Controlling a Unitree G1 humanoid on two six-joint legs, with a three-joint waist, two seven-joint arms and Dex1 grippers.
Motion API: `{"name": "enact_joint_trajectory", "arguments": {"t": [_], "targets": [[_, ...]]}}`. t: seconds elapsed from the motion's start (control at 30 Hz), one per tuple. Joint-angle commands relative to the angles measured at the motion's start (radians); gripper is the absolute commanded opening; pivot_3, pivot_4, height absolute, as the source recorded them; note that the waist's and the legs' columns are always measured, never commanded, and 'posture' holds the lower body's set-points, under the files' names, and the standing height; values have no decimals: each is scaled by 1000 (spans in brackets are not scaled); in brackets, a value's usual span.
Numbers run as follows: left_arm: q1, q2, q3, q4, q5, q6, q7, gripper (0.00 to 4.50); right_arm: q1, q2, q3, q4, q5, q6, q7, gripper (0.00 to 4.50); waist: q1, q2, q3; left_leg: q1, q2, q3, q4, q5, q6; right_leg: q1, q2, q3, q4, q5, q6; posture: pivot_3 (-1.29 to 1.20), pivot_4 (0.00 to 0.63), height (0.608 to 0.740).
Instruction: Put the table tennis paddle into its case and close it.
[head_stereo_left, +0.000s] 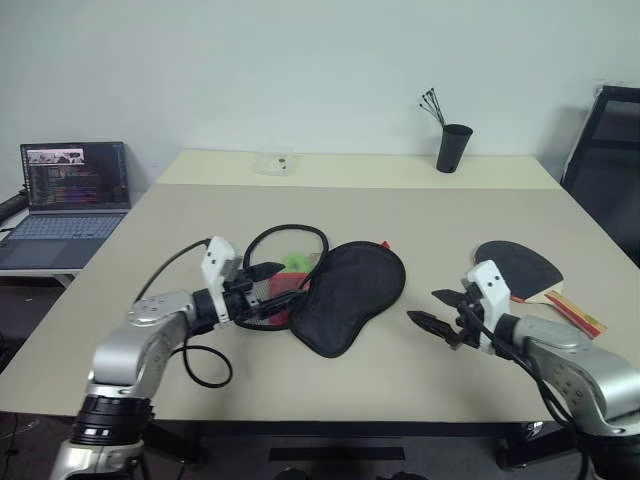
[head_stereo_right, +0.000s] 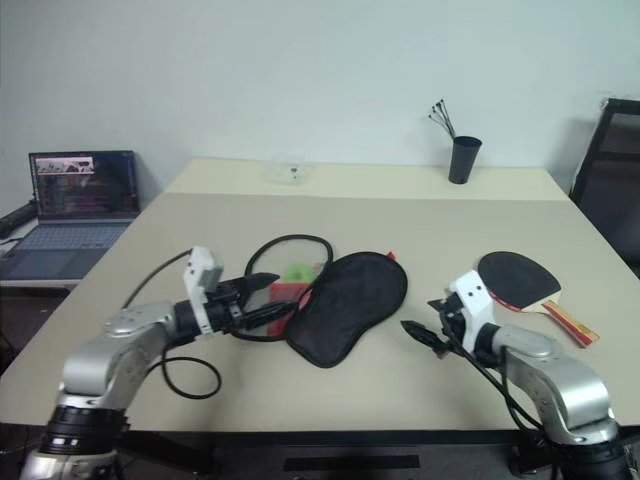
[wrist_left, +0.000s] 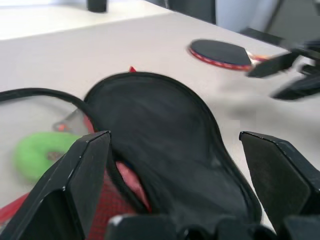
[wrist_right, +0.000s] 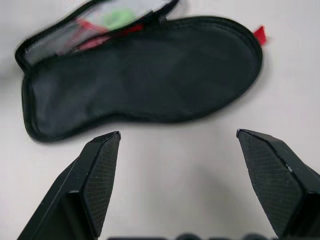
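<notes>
Black fabric marks the case, which lies unzipped mid-table, one half folded out flat, the other a red and clear half with something green in it toward our left. The paddle lies black face up, well apart from the case on our right, handle pointing toward the table's right edge. Neither is held. The step in hand, we judge, is bringing the right gripper to the case: the right gripper sits between case and paddle with its fingers spread wide and empty, so we should move it on left to the near right edge of the case's flat half and pinch there. The left gripper, fingers also spread and holding nothing, hovers just over the case's left half; we would use it to pin that half down so the pouch does not skid when the blade enters. Both forearms reach forward and angle inward, each gripper tipped slightly down at the case.
</notes>
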Motion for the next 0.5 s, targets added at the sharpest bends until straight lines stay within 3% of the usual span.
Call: {"name": "enact_joint_trajectory", "arguments": {"t": [0.03, 0.33, 0.37, 0.5], "targets": [[1, 67, 27, -7, -27, 14, -93, 4500, -27, 69, 24, 8, 58, 43, -15, 4061, 0, 0, 0, -1, 1, 0, 0, 0, 0, -1, 0, 0, 1, 0, 0, 0, 150, 740], [-33, 144, 8, 1, 12, -11, -185, 4500, -118, 165, 42, 141, 64, 91, -46, 4061, 0, 0, 0, -4, 1, 7, 1, 0, 0, -6, 0, 7, 2, 1, 1, 0, 150, 740], [-34, 146, 9, -7, 12, -9, -187, 4500, -127, 170, 42, 152, 64, 95, -46, 4424, -1, 0, 0, -4, 1, 9, 1, 0, 0, -7, 0, 9, 2, 2, 2, 0, 150, 740], [-38, 155, 15, -30, 5, -1, -200, 4500, -143, 179, 52, 172, 66, 125, -53, 4464, -1, 0, 0, -4, 1, 12, 0, 0, 0, -8, 0, 12, 2, 2, 3, 0, 150, 740]]}}
